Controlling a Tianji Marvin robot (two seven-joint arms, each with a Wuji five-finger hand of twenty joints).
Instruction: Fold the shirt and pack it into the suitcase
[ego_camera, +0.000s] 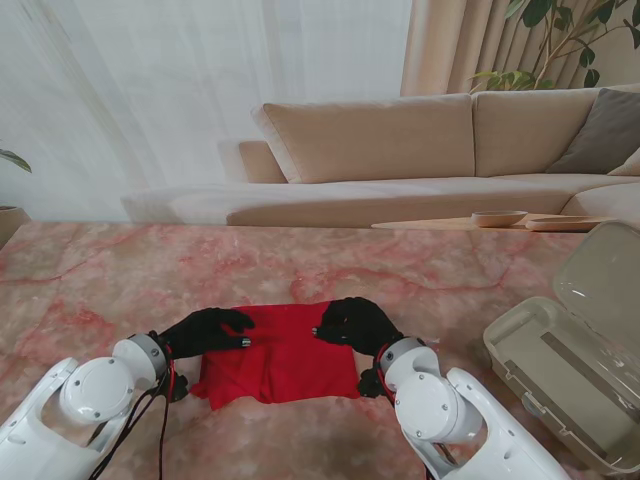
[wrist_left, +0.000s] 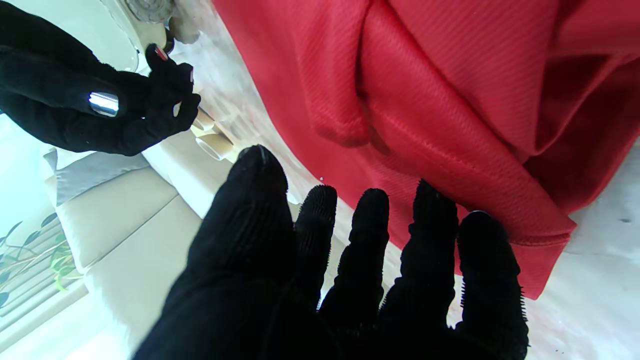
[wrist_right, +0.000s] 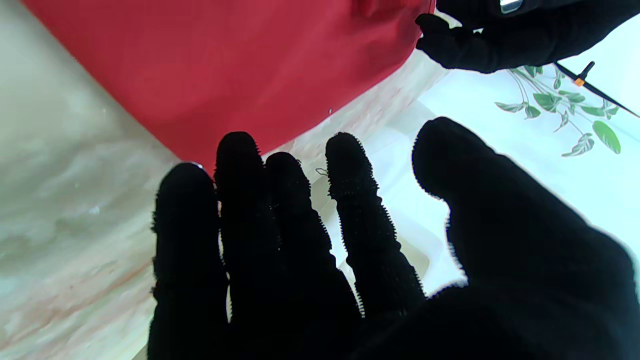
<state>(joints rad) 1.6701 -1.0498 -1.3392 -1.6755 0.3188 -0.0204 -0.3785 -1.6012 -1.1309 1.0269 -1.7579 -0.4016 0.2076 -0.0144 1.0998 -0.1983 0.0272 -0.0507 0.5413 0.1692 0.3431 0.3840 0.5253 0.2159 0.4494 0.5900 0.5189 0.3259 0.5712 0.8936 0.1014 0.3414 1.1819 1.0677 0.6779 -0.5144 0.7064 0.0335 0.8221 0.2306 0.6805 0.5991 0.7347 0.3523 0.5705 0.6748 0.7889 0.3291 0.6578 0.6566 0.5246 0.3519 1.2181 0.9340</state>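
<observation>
Now, starting at your left, the left hand (ego_camera: 210, 332) lies low over the left part of the red shirt (ego_camera: 285, 362), its fingers stretched toward the middle of the cloth; in the left wrist view those fingers (wrist_left: 367, 235) are spread apart with nothing between them, so the hand is released, and the shirt's doubled, hemmed edge (wrist_left: 500, 200) sits right at the fingertips. The shirt itself lies as a partly folded, roughly rectangular bundle on the pink marble surface (ego_camera: 100, 280), near you and between the two hands. Move right and you find the right hand (ego_camera: 355, 322) resting over the shirt's far right corner, close to the left hand but apart from it. Its wrist view shows the fingers (wrist_right: 350, 190) extended and separated, grasping nothing, with the smooth red cloth (wrist_right: 225, 65) just beyond their tips; whether the tips press the fabric you cannot tell. Farther right, well apart from the shirt, the pale suitcase (ego_camera: 560, 360) stands open at the surface's right edge, its lid (ego_camera: 605, 275) tipped up.
</observation>
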